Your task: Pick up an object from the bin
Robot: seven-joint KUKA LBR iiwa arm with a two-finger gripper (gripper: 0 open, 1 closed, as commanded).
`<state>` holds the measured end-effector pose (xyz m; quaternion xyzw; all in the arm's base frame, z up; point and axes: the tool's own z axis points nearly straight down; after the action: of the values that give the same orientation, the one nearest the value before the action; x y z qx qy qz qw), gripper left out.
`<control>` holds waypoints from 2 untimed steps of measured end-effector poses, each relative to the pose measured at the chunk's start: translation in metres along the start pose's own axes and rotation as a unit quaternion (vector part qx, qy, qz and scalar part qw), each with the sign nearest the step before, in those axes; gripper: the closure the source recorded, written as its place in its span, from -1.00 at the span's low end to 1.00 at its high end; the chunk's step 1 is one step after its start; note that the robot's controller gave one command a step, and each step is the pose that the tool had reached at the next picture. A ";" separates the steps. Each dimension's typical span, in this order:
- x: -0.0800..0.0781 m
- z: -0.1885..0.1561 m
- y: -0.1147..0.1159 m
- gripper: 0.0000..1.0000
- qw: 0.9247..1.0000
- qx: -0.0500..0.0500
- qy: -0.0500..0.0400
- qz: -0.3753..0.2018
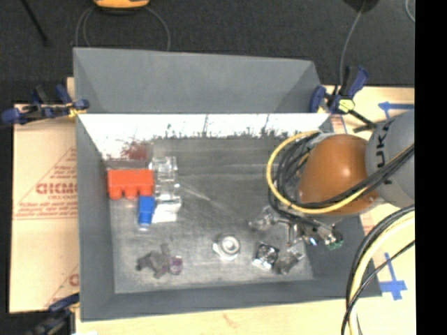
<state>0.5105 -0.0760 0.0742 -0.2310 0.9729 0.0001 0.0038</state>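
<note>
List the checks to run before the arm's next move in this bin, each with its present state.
1. Gripper is inside the bin, low in the near right corner: ok.
2. Target under it: small shiny clutter lies there; which piece it is over: cannot tell.
3. Something already held: cannot tell.
4. Round silver cap lies apart, to the gripper's left in the camera view: ok.
5. Orange block and blue piece sit at the far left, out of the way: ok.
</note>
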 end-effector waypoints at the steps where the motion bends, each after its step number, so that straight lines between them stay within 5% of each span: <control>1: -0.019 0.000 0.036 -1.00 0.994 0.004 0.001 -0.109; 2: -0.019 0.000 -0.003 -1.00 0.994 -0.001 0.000 -0.112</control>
<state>0.5289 -0.0703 0.0741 -0.3389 0.9408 0.0004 0.0041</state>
